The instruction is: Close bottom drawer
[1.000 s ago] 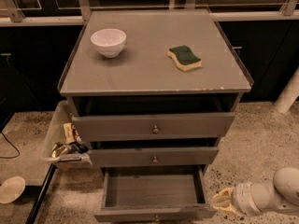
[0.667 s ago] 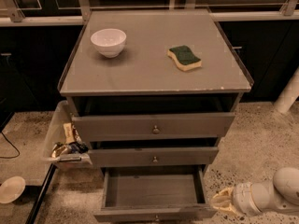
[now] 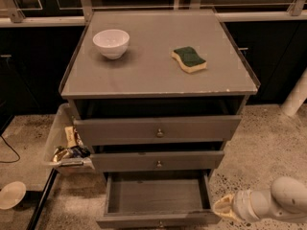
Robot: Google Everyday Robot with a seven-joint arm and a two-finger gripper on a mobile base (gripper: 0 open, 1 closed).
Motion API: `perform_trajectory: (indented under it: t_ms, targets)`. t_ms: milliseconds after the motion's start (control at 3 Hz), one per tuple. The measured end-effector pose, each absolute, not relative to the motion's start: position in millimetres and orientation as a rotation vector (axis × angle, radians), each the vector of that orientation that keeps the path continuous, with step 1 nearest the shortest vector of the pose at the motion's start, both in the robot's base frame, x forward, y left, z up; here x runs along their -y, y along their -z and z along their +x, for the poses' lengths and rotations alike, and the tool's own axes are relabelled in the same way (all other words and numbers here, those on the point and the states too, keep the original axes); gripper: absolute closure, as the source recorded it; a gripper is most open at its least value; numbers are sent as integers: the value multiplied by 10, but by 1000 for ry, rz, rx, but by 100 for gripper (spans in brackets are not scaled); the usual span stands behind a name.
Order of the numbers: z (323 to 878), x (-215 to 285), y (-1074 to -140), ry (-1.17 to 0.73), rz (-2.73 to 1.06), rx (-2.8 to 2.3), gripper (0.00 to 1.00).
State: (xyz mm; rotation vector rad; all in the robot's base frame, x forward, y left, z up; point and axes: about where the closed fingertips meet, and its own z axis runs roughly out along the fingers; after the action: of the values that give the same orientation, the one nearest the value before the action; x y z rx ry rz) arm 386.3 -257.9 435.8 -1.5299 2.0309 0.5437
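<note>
Lab kitchenette — bowl (image 3: 111,43), sponge (image 3: 189,60), pincer (image 3: 224,208) by bottom drawer (image 3: 156,196).

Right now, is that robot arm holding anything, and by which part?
Nothing appears held. The end effector hangs low beside a front corner of the open bottom drawer.

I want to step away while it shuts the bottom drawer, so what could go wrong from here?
1. The gripper sits to the right of the open bottom drawer, beside its front corner rather than before its front. A push from there could skew or jam it.
2. The middle drawer also stands out slightly just above, so the arm might bump it while coming round.
</note>
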Motion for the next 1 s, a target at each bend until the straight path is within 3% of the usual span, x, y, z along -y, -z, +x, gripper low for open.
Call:
perform_trajectory:
  t_ms: [667,1000]
  targets:
    - [4088,2540,-2873,-690,-1427,-2012,100]
    - [4080,2484,-2760,-699,-1419,-2016,100]
